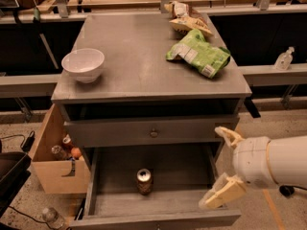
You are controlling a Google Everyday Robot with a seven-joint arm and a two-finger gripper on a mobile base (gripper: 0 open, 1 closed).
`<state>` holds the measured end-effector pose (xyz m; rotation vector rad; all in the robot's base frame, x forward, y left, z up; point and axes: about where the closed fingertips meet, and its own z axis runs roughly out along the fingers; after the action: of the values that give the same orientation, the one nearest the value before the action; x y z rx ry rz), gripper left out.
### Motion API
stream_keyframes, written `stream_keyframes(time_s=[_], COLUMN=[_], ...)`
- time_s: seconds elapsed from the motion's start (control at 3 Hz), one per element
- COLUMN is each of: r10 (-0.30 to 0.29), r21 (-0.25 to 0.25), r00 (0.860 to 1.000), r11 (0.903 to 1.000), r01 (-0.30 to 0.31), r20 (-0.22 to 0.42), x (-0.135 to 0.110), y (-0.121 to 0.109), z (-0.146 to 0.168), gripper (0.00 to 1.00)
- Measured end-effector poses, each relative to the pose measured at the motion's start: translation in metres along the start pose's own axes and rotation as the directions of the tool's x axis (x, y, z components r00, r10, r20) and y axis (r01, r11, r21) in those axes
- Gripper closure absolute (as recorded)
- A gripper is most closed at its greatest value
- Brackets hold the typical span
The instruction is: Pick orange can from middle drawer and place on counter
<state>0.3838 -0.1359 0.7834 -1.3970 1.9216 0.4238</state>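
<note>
The orange can (144,180) stands upright on the floor of the open middle drawer (108,195), a little left of its centre, silver lid up. My gripper (221,166) comes in from the right on a white arm, over the drawer's right wall and to the right of the can, apart from it. Its two pale fingers (221,192) are spread wide and hold nothing. The grey counter (139,61) is above, over a closed drawer with a small round knob (153,133).
On the counter are a white bowl (83,64) at the left, a green chip bag (197,54) at the right and another snack bag (184,19) at the back. A wooden box (55,159) with bottles stands left of the cabinet. A wooden workbench runs behind.
</note>
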Motion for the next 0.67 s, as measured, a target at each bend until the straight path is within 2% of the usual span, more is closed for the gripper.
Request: stream_keyframes(time_s=[0.33, 0.67], r10=[-0.015, -0.058], r21=[0.053, 0.064], r00=[0.98, 0.978], r11=[0.9986, 0.9969], r01=[0.004, 0.046], r20=[0.199, 0.202], x=[0.0122, 0.015], y=[-0.0043, -0.0082], z=[0.0679, 0.0765], gripper=[0.0, 0.0])
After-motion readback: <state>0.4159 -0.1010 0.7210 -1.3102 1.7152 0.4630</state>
